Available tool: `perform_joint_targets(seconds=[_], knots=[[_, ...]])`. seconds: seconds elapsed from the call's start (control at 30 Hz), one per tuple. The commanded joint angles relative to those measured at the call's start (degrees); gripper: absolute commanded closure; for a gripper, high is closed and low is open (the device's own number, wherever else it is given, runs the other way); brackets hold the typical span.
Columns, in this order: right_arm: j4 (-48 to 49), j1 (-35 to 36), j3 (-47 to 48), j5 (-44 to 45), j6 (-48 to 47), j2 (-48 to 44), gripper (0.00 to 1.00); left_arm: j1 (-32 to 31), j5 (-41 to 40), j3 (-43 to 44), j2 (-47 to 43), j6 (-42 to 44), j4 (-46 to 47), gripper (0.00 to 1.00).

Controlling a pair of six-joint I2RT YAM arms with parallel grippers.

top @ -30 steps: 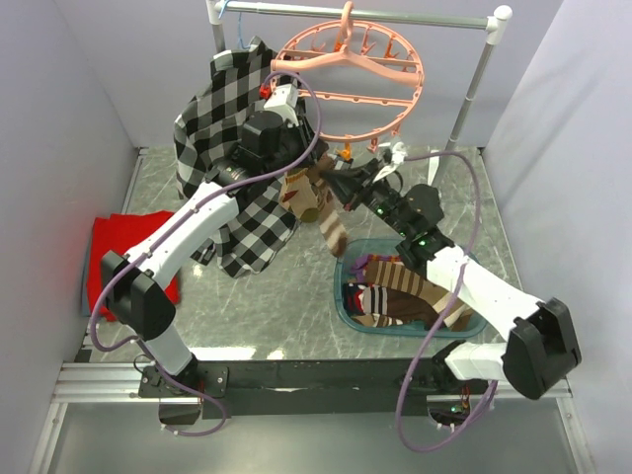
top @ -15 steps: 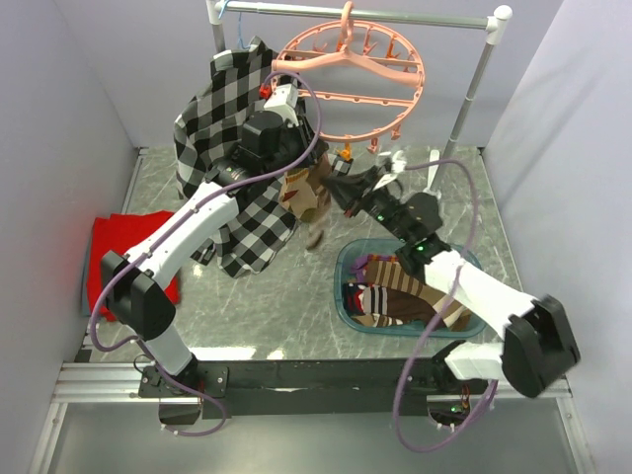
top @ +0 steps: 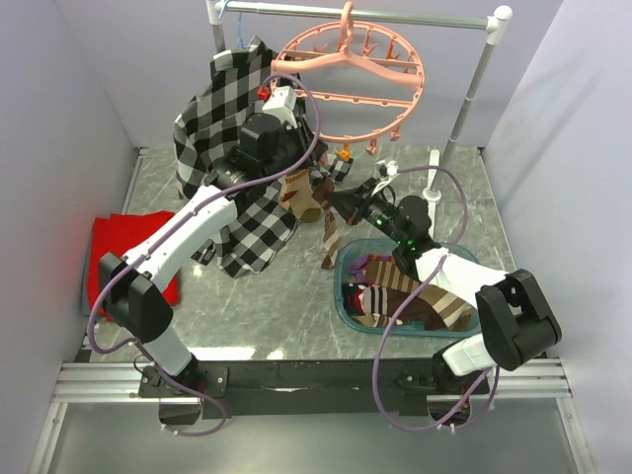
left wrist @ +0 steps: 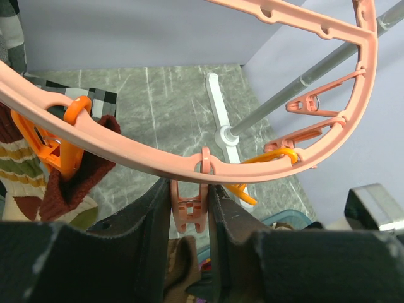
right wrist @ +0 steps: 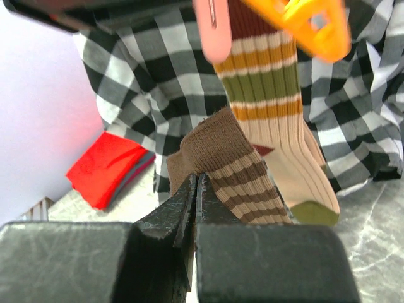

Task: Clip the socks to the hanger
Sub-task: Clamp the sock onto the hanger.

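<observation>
Socks were being pegged up one at a time, and the step in hand looked like bringing the next one to an opened peg. The right gripper (right wrist: 196, 184) had its black fingers (right wrist: 170, 214) shut tight, with no gap showing, on the cuff of a brown striped sock (right wrist: 227, 158). The cuff was soft ribbed knit, plain brown at the rim and banded tan and brown below. It hung limp from the gripper, by the far left corner of the tub (top: 341, 286).

The left gripper (left wrist: 188, 201) had its fingers drawn in narrow on either side of a pink clip (left wrist: 189, 218), touching it. The clip was a small slotted plastic peg dangling from the hanger (left wrist: 158, 165), a smooth salmon ring of hard plastic. Whether the peg's mouth was already open could not be told.

The next move, I judged, called for lifting the cuff into that mouth and then easing the squeeze so the peg bites. The floppy knit could fold or miss the slot.

Beside it, a hung sock (right wrist: 265, 95), striped maroon, cream and olive, was held in an orange clip (right wrist: 303, 25). Behind hung a plaid shirt (right wrist: 145, 57). More socks (top: 405, 296) lay heaped in the teal tub on the marbled table (left wrist: 145, 95).
</observation>
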Motion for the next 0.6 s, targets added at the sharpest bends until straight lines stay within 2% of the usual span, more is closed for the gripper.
perform_joint_targets(seconds=[0.0,0.57], knots=[[6.71,-1.37,0.34,-1.57,2.86,-1.18,1.00,-0.19,0.01,-0.48,-3.00,1.09,3.30,0.85],[9.88,-3.12,2.80,-2.19,6.12,0.57,1.00,-0.19,1.07,0.22,-2.48,1.53,1.63,0.85]])
